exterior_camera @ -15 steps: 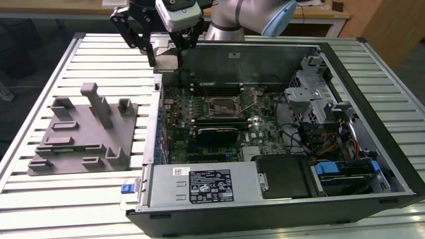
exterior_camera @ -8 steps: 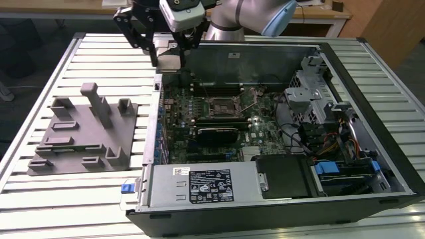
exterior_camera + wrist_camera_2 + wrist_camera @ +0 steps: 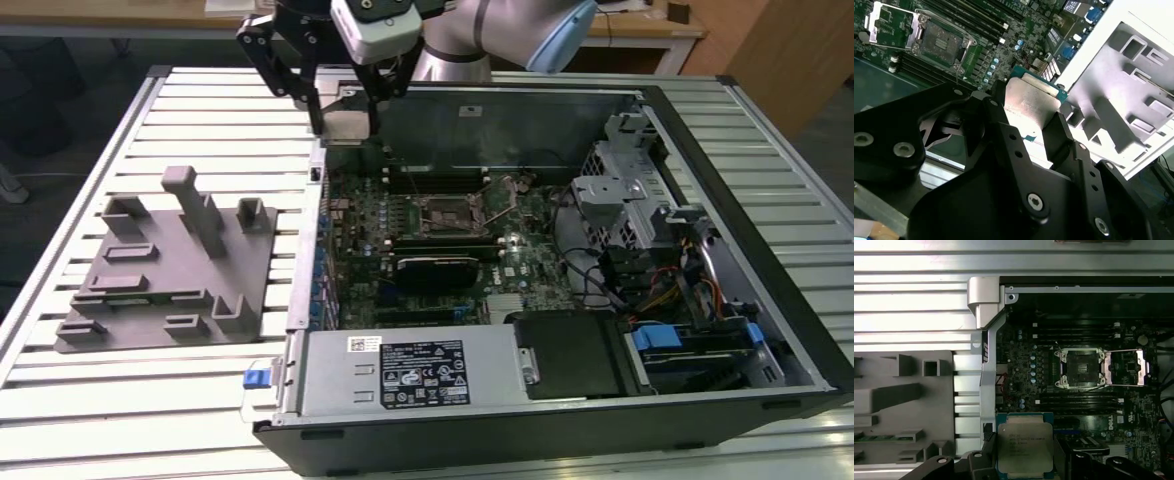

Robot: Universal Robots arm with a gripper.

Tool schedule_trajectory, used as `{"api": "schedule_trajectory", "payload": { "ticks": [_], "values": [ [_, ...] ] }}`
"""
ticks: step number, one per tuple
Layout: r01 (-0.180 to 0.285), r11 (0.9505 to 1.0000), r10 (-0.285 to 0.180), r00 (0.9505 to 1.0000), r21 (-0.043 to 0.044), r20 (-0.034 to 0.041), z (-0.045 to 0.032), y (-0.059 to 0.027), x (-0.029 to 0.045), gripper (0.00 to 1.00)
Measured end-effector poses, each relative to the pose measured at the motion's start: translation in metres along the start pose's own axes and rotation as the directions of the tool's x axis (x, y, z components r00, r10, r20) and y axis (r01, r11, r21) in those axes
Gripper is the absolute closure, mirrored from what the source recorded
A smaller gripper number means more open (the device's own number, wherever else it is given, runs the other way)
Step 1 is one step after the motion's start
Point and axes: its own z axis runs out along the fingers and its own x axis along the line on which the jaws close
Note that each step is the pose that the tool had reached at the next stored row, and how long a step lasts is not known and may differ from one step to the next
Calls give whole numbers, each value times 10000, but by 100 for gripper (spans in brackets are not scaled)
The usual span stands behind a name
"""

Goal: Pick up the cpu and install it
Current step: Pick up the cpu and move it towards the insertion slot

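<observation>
My gripper [image 3: 346, 118] is shut on the cpu [image 3: 348, 126], a flat square chip with a silvery top and a pale green rim. It hangs above the far corner of the open computer case, on the exterior view's left. In both wrist views the cpu [image 3: 1030, 100] [image 3: 1025, 444] sits clamped between the black fingers [image 3: 988, 111]. The open motherboard socket [image 3: 447, 212] [image 3: 1081, 369] [image 3: 942, 43], with its metal frame lifted, lies apart from the chip, toward the middle of the board.
A grey fixture block [image 3: 163, 275] with upright posts lies on the slatted table [image 3: 80, 390], on the exterior view's left of the case. The case wall [image 3: 534, 120], drive cage [image 3: 627, 190], cables and power supply [image 3: 400, 375] surround the board.
</observation>
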Motion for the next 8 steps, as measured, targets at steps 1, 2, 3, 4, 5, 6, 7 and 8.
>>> {"api": "schedule_trajectory", "payload": {
  "ticks": [1, 2, 3, 4, 5, 6, 7, 8],
  "values": [
    [0, 10000, 0, 10000, 0, 0, 0, 0, -8, 46],
    [0, 10000, 0, 10000, 0, 0, 0, 0, -14, 46],
    [0, 10000, 0, 10000, -1, 1, 1, 1, -21, 46],
    [0, 10000, 0, 10000, -1, 1, 1, 1, -27, 46],
    [0, 10000, 0, 10000, 0, 0, 0, 1, -34, 46],
    [0, 10000, 0, 10000, -1, 1, 1, 1, -39, 46],
    [0, 10000, 0, 10000, -1, 1, 1, 1, -44, 46],
    [0, 10000, 0, 10000, -1, 0, 1, 2, -50, 46]
  ]
}}
